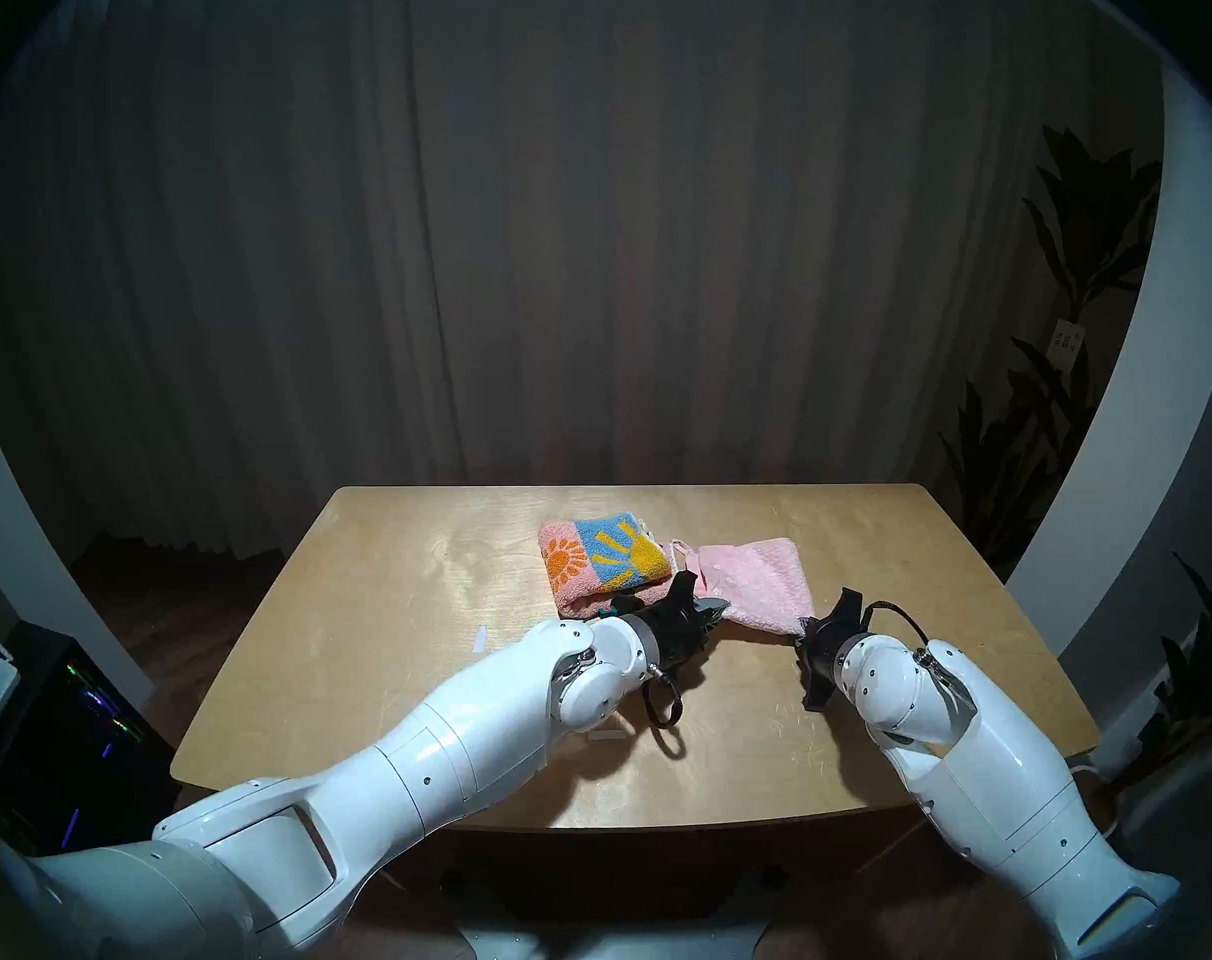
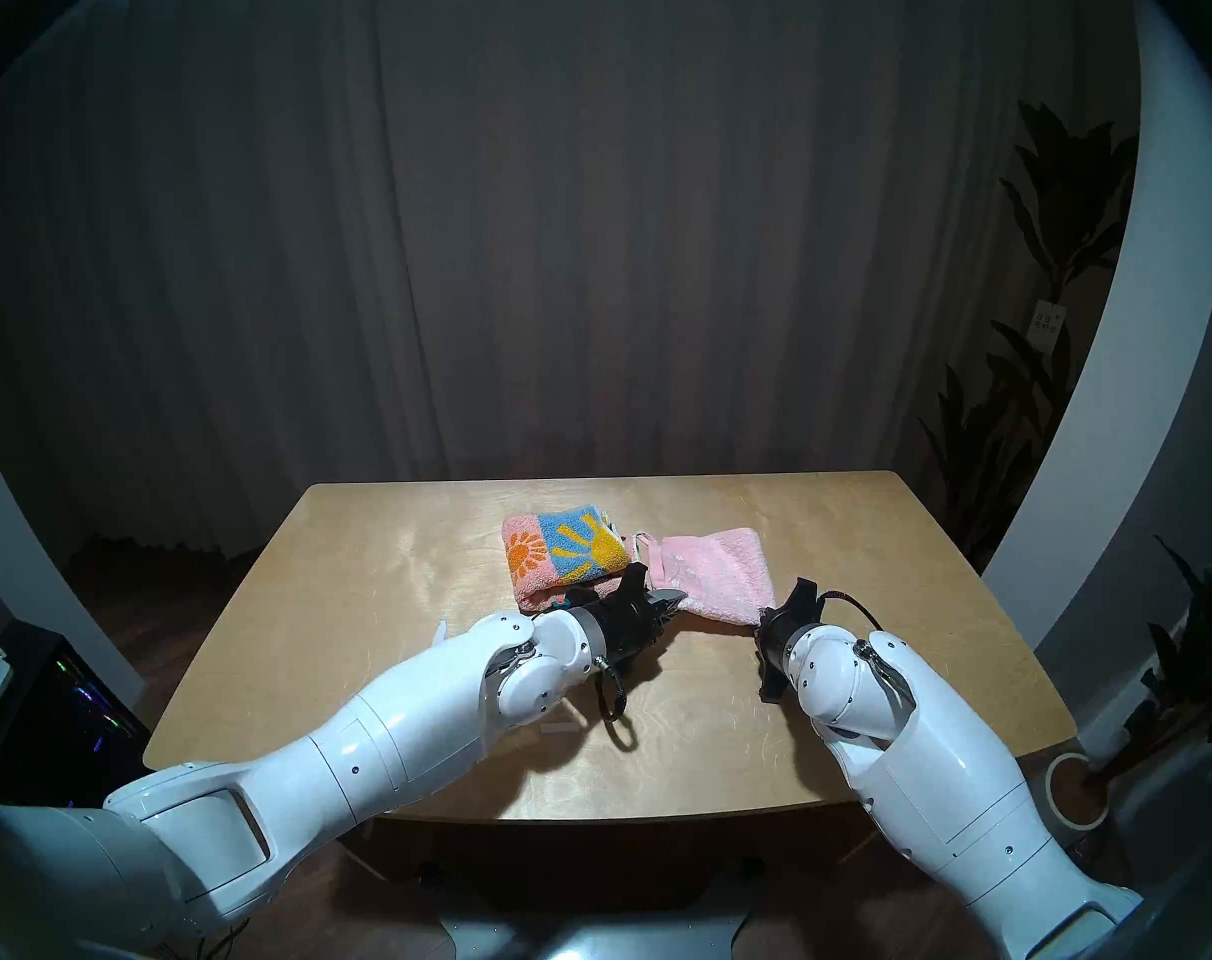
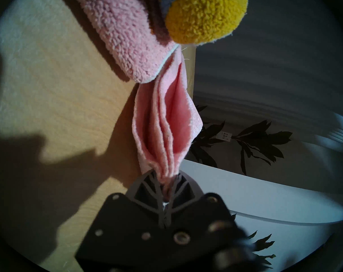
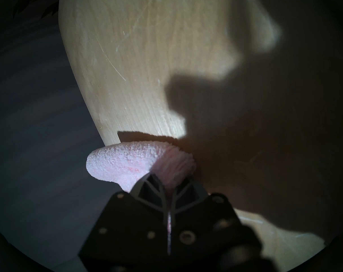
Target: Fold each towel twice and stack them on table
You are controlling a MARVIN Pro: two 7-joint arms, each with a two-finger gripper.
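Observation:
The folded sunflower towel (image 1: 600,567) (image 2: 565,557) lies on the plywood table (image 1: 395,633) at mid back. The pale pink towel (image 1: 755,581) (image 2: 717,571) lies just to its right, folded, its near edge lifted. My left gripper (image 1: 717,609) (image 2: 676,602) is shut on the pink towel's near left corner (image 3: 166,128), beside the sunflower towel's edge (image 3: 204,16). My right gripper (image 1: 805,626) (image 2: 761,619) is shut on its near right corner (image 4: 131,163). The pink towel's near edge stretches between both grippers.
Small white tape marks (image 1: 480,638) lie on the table left of my left arm. Potted plants (image 1: 1074,259) stand at the right beyond the table edge. A dark curtain hangs behind. A computer case (image 1: 70,716) with lights sits at the left on the floor.

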